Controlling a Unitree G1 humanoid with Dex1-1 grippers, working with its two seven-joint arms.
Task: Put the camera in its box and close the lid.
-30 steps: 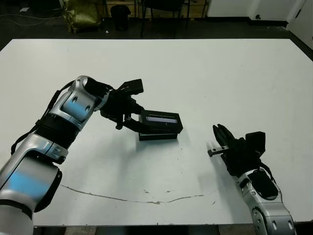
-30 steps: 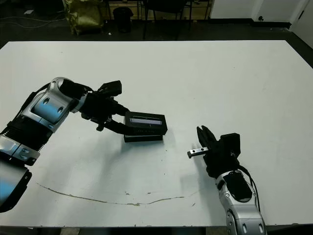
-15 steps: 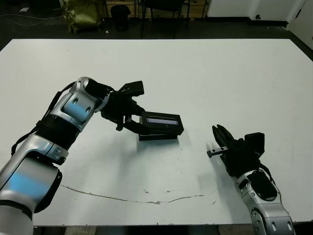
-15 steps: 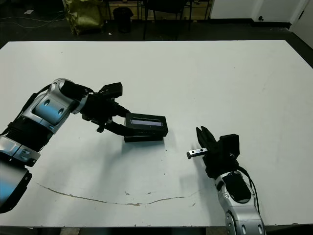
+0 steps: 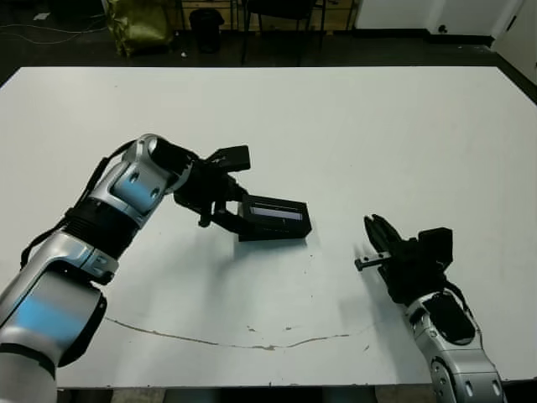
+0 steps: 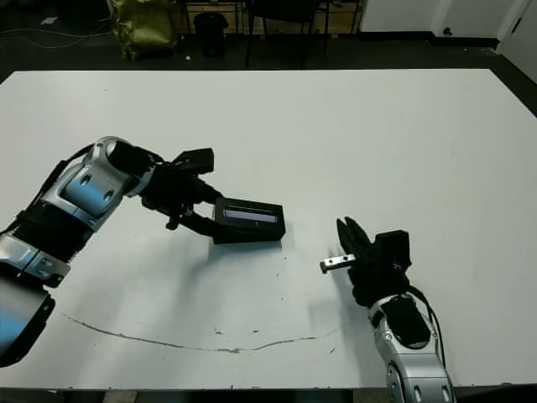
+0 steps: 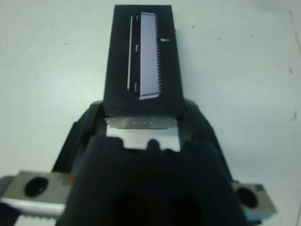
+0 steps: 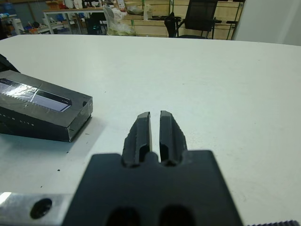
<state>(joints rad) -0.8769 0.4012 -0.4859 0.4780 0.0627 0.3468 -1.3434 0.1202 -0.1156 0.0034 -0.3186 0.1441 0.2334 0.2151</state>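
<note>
The lid (image 5: 274,213), black with a grey-lavender stripe, lies flat on top of the box, of which only a dark lower side (image 5: 270,235) shows. Together they form one low black block left of the table's middle. My left gripper (image 5: 234,215) is shut on the lid's left end; in the left wrist view the lid (image 7: 143,61) runs straight out from between the fingers. The camera is hidden. My right gripper (image 5: 370,223) hovers near the front right with its fingers (image 8: 142,127) shut on nothing, a hand's width right of the block (image 8: 40,109).
The white table (image 5: 377,126) stretches bare to the back and right. A thin brown scratch (image 5: 252,342) runs along its front part. Chairs and a yellow-green bag (image 5: 138,23) stand on the dark floor beyond the far edge.
The lid has come down from its raised tilt onto the box, so the box's side below it hardly shows now. My left gripper went down with it. The right arm has stayed put.
</note>
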